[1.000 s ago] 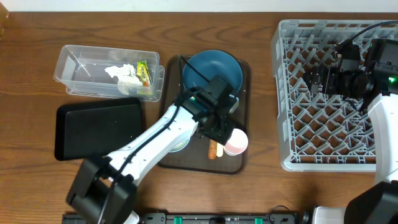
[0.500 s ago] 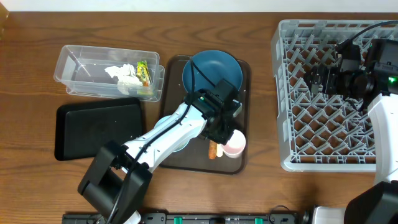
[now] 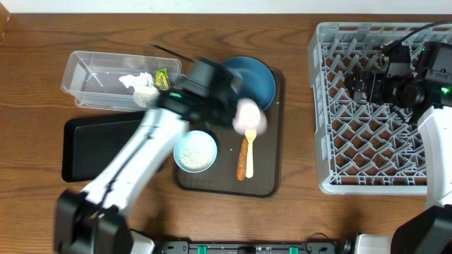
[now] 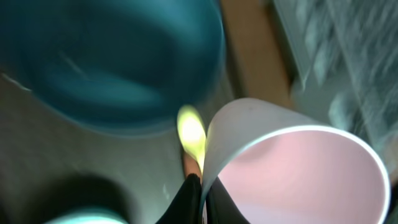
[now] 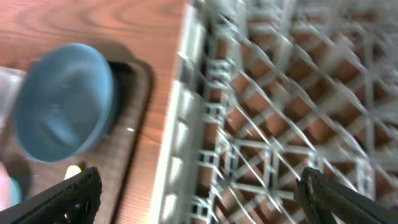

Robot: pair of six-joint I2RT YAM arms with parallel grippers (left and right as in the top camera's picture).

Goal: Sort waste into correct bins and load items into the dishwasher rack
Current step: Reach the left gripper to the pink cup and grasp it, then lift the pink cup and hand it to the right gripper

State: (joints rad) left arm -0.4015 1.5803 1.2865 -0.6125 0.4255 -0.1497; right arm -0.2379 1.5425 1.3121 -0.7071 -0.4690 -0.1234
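Observation:
My left gripper [image 3: 236,113] is shut on the rim of the pink cup [image 3: 251,117], and the cup hangs blurred above the brown tray, beside the dark blue plate [image 3: 247,79]. In the left wrist view the black fingers [image 4: 189,196] pinch the wall of the pink cup [image 4: 298,168] from both sides. Below it lie the pale yellow spoon [image 3: 248,139] and the orange carrot piece [image 3: 242,169]. A pale bowl [image 3: 195,152] holds rice. My right gripper [image 3: 357,88] stands open over the left part of the grey dishwasher rack [image 3: 367,152].
The clear tub [image 3: 92,81] at the back left holds white tissues [image 3: 141,86] and a green-yellow wrapper [image 3: 162,79]. The black bin [image 3: 99,148] lies in front of it. The brown tray [image 3: 272,180] sits between the bins and the rack.
My left gripper closed on the pink cup and lifted it off the tray's front, carrying it back and left. The bowl, spoon and carrot are now uncovered. The right arm stayed put.

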